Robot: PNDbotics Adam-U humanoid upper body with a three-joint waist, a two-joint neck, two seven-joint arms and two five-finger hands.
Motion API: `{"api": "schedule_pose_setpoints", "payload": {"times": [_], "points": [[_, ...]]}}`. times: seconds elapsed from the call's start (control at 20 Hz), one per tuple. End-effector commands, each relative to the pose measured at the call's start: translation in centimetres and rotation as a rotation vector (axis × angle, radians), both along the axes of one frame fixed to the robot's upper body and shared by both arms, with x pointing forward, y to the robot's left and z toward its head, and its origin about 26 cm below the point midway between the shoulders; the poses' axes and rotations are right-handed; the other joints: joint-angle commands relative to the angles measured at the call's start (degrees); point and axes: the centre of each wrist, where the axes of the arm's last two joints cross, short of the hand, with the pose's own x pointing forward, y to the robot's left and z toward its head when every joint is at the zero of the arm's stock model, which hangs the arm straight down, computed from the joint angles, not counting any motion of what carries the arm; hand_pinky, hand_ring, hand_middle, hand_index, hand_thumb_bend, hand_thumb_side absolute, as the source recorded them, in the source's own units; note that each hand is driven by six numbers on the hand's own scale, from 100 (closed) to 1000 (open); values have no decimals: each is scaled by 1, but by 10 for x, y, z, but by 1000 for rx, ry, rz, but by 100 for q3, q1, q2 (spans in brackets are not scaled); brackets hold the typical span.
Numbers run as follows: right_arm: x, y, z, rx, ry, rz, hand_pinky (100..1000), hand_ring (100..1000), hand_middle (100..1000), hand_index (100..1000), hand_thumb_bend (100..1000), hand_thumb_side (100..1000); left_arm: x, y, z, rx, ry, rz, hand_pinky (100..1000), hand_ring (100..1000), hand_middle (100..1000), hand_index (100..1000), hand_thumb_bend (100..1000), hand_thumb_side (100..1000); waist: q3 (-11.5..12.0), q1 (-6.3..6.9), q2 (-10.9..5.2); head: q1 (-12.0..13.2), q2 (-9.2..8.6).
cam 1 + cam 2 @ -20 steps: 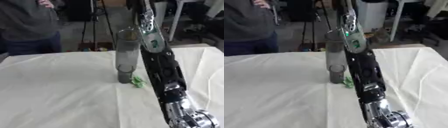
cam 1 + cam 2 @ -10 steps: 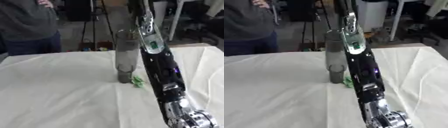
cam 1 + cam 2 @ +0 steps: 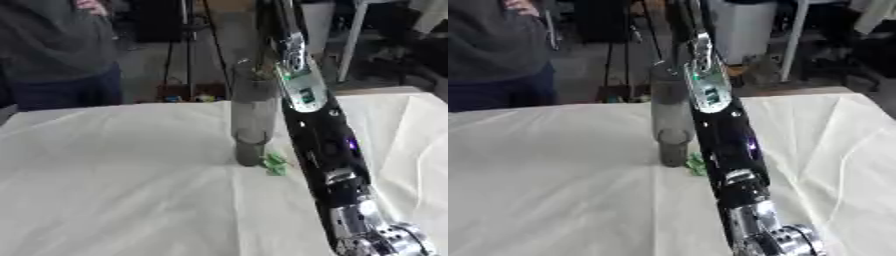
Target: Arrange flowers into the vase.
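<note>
Little has shifted since the earlier frames: the tall grey vase [image 3: 252, 120] stays upright mid-table on the white cloth [image 3: 114, 170], a small green piece [image 3: 276, 163] at its base, while the right arm [image 3: 324, 135] reaches up beside it, its hand only partly in view, fingers impossible to tell.

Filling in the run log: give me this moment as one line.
vase: upright on white cloth | green bit: at vase base | right arm: reaching past vase | robot hands: right partly visible
</note>
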Motion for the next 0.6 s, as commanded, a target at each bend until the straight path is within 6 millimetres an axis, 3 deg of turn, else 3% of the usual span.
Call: {"api": "schedule_pose_setpoints", "payload": {"times": [0.05, 0.6], "points": [[0, -1, 11, -39, -30, 2, 109, 257, 100, 210, 100, 953, 0, 0, 7, 9, -22, -6, 805, 792, 758, 744, 470, 767, -4, 11, -52, 11, -67], [4, -7, 10, -154, -39, -18, 134, 270, 100, 215, 100, 905, 0, 1, 6, 10, -19, -2, 806, 791, 757, 744, 470, 767, -32, -19, -73, 4, -44]]}}
